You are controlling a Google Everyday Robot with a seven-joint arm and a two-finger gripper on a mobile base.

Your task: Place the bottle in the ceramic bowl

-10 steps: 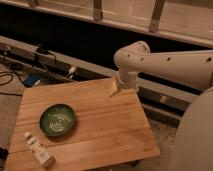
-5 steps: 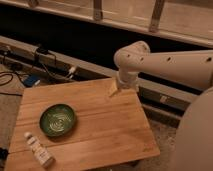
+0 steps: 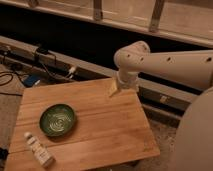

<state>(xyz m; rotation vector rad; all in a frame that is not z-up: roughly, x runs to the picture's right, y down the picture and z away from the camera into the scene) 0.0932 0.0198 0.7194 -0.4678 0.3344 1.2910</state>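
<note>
Hovering over the bench's (image 3: 111, 131) far edge, your end effector (image 3: 114, 90) is hanging from the bent arm (image 3: 150, 62); you cannot tell how far open it is. Bare wood is stretching below-left of it toward the ceramic bowl (image 3: 58, 120), well apart. The bottle (image 3: 39, 149) is resting farther still, near the bowl, at the bench's front-left edge.

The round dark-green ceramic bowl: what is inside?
The bowl shows only its swirl glaze, nothing hidden. The small clear plastic bottle lies beside it; the pincer hangs over the wooden table's far edge.
</note>
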